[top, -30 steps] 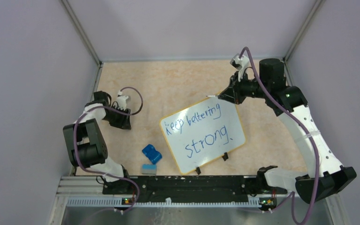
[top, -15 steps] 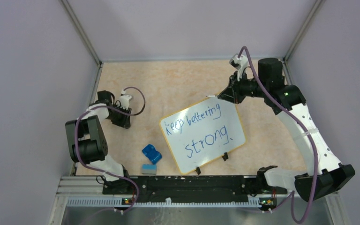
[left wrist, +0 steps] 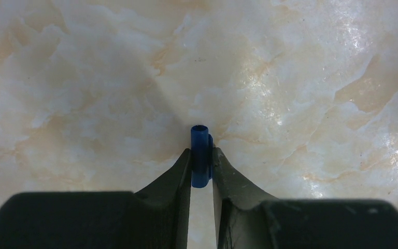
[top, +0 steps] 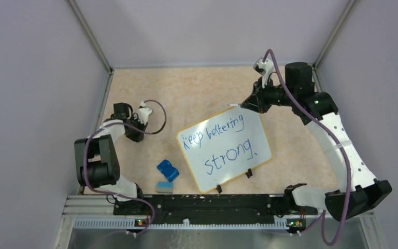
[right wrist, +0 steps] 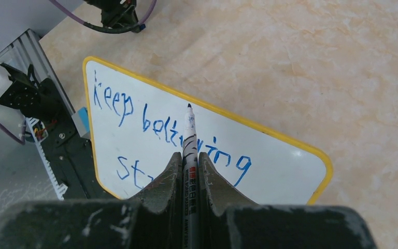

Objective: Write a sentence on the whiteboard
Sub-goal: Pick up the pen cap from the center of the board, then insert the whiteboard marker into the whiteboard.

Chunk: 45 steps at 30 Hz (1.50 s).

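Clenching a marker (right wrist: 188, 127) in the right gripper (right wrist: 189, 155), tip out ahead of the fingers high above the whiteboard (right wrist: 285, 166) rim — blue sentence (right wrist: 113, 101) on it, left gripper (left wrist: 201, 153) pinching a blue cap (left wrist: 199, 137) between fingertips.

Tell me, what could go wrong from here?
The right pincer grips a black-and-white marker pen, uncapped, its tip well clear of the blue handwritten sentence on the yellow-rimmed whiteboard: a stray dip might streak it. The left pincer pinches the small blue plastic cap with just its tips, so it could slip.
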Motion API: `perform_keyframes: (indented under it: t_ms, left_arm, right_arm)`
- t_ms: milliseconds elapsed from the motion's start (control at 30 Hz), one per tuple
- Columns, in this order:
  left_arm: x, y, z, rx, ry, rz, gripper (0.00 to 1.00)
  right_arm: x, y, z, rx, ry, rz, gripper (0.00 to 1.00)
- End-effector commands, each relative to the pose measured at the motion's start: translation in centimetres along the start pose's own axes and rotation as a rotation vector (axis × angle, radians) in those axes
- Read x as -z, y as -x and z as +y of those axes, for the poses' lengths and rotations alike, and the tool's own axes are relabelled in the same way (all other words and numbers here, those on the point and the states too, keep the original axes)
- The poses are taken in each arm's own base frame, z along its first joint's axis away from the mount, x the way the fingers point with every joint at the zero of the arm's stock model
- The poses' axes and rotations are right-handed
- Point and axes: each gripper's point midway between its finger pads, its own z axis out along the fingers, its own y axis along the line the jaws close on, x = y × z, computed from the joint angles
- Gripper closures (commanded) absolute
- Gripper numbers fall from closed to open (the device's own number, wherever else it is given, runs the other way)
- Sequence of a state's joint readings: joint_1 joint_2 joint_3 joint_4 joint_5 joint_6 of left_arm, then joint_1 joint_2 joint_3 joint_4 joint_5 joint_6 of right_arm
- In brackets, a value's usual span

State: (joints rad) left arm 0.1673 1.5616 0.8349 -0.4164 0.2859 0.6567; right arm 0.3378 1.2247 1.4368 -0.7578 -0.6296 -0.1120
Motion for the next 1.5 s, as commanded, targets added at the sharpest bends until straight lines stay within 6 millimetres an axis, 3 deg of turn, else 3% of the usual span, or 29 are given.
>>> perform_keyframes:
  t_ms: [0,100,200,433,600,733,867,933,1100,1233,1400,1467]
  left_arm:
    - [-0.8,-5.9,-4.4,0.047,-0.15,0.199,0.8]
    - [-0.6,-4.8,-4.9,0.067,-0.203,0.178,0.9]
    - [0.5,-2.3,-4.9,0.074,-0.224,0.106,0.99]
    - [5.3,4.5,-3.6,0.059,-0.194,-0.084,1.0]
    - [9.9,9.7,-2.3,0.025,-0.142,-0.219,1.0]
    - [15.8,15.6,-3.3,-0.066,-0.168,-0.412,1.0]
    - [21.4,20.2,-6.6,-0.223,-0.207,-0.583,1.0]
    - [23.3,21.9,-9.9,-0.335,-0.252,-0.63,1.0]
    - [27.4,23.8,-15.9,-0.507,-0.402,-0.709,1.0]
    - [28.5,23.1,-20.9,-0.602,-0.572,-0.706,1.0]
    - [27.1,20.9,-25.8,-0.73,-0.654,-0.625,1.0]
    - [26.3,20.3,-26.9,-0.759,-0.657,-0.593,1.0]
  right_arm:
    - [0.9,2.2,0.1,0.044,-0.007,-0.051,1.0]
    - [0.9,2.2,0.1,0.044,-0.007,-0.05,1.0]
    - [1.0,2.3,0.2,0.05,-0.008,-0.052,1.0]
    - [1.1,3.1,0.3,0.056,-0.005,-0.074,1.0]
    - [1.3,3.7,0.5,0.059,-0.006,-0.099,1.0]
    - [1.2,3.8,0.8,0.044,0.013,-0.113,1.0]
    - [0.9,3.8,1.7,0.016,0.073,-0.117,1.0]
    - [0.9,3.9,2.5,-0.002,0.121,-0.121,1.0]
    - [1.3,4.3,4.5,-0.07,0.248,-0.147,1.0]
    - [1.5,3.8,6.1,-0.121,0.359,-0.145,1.0]
    - [1.3,2.2,7.0,-0.183,0.436,-0.101,1.0]
    - [1.1,1.6,7.0,-0.199,0.437,-0.087,1.0]
